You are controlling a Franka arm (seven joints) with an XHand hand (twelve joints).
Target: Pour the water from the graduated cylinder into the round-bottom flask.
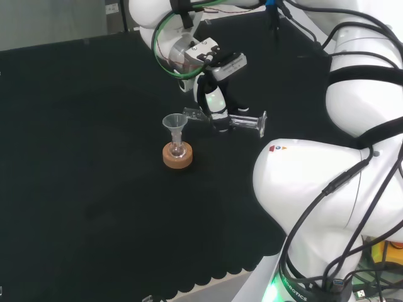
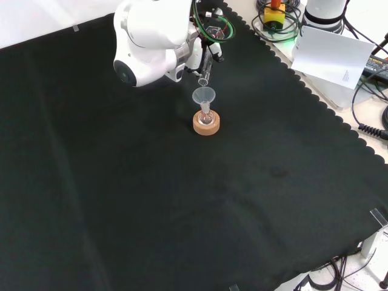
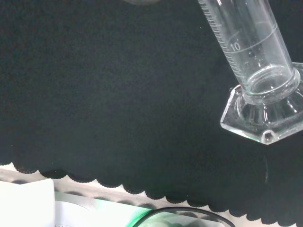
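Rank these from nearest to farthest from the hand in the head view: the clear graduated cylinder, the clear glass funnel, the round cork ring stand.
1. Clear graduated cylinder: lying sideways in the hand.
2. Clear glass funnel: just left of the hand, slightly lower.
3. Round cork ring stand: below the funnel, on the cloth.

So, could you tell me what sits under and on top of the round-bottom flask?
A cork ring stand sits under the round-bottom flask, and a clear funnel stands in its neck. Whether any water is inside the flask cannot be seen.
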